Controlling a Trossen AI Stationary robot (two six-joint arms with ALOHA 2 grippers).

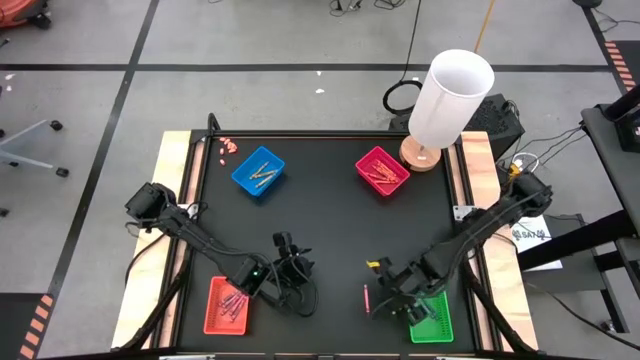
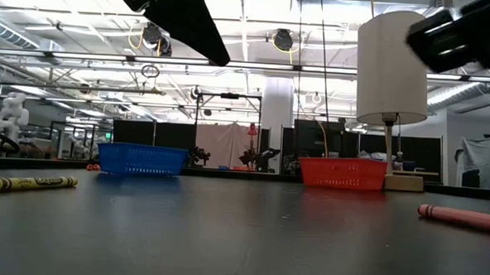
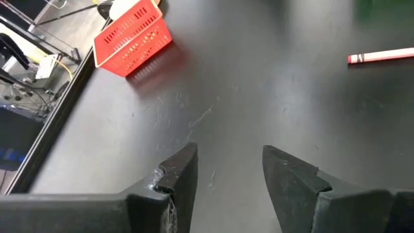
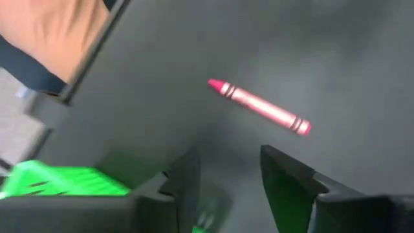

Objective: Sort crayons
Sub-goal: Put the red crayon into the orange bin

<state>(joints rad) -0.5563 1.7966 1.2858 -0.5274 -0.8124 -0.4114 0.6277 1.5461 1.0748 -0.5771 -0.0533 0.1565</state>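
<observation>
Right hand (image 4: 229,171) hangs low over the counter (image 1: 320,230) with its fingers apart and nothing between them, and the pink crayon (image 4: 259,107) lies loose just ahead of the fingertips. That reads as a lineup for a pick. In the overhead view the same crayon (image 1: 366,297) sits just to the inner side of that hand (image 1: 385,293), with the green tray (image 1: 433,318) close on its other side.

Left hand (image 3: 226,175) is spread open too, empty, facing bare counter, and the red tray (image 3: 132,39) stands well ahead of it. From above, this hand (image 1: 288,268) hovers beside the near red tray (image 1: 227,305), which already holds crayons, so it looks parked near its drop spot.

Far from both hands, the blue tray (image 1: 258,171) carries yellowish sticks and the magenta tray (image 1: 382,171) carries yellowish-orange ones, one colour family per tray. A yellow crayon (image 2: 26,183) lies loose on the counter in the low view, unsorted. The white lamp (image 1: 450,100) stands at the far corner, out of the work.

Writing: the yellow crayon's wrapper has dark print, too small to read. No brand legible anywhere.
</observation>
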